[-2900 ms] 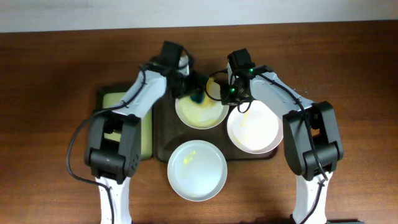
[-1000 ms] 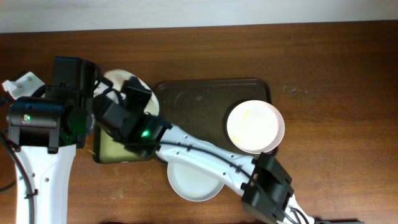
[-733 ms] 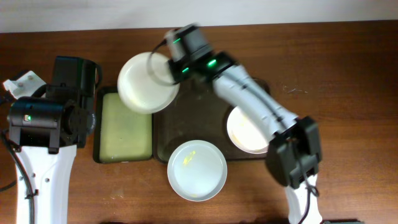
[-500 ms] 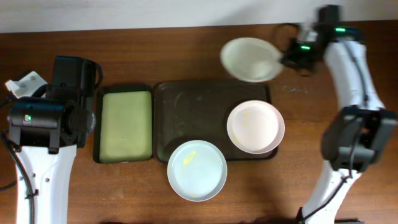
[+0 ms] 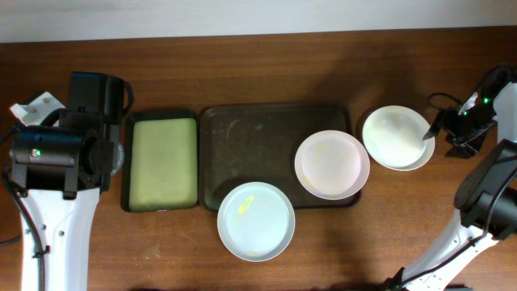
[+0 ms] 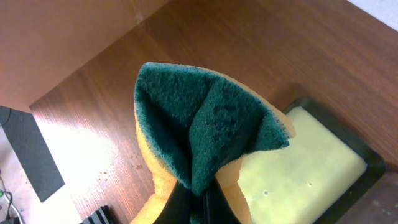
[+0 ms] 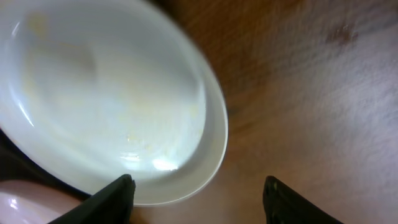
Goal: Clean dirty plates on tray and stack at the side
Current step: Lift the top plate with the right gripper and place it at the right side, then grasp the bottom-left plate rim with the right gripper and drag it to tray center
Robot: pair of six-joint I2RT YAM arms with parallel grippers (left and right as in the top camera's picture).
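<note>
The dark brown tray (image 5: 258, 133) holds a pale pinkish plate (image 5: 331, 165) with yellowish smears at its right end. A pale blue-grey plate (image 5: 255, 221), also smeared, overlaps the tray's front rim. The white plate (image 5: 397, 137) lies on the table just right of the tray. My right gripper (image 5: 434, 130) stands open at its right rim; in the right wrist view the gripper (image 7: 199, 196) straddles the white plate's (image 7: 106, 106) edge without touching it. My left gripper (image 6: 199, 208) is shut on a green-and-yellow sponge (image 6: 205, 137), held far left above the table.
A smaller black-rimmed tray (image 5: 164, 160) with a pale yellow-green inside sits left of the brown tray. The left arm's body (image 5: 60, 153) stands at the table's left edge. Bare wood lies along the back and right of the white plate.
My right arm carried the white plate from the left end across to the right of the tray, set it on the table and opened. The left arm rose and swung out to the far left with the sponge.
</note>
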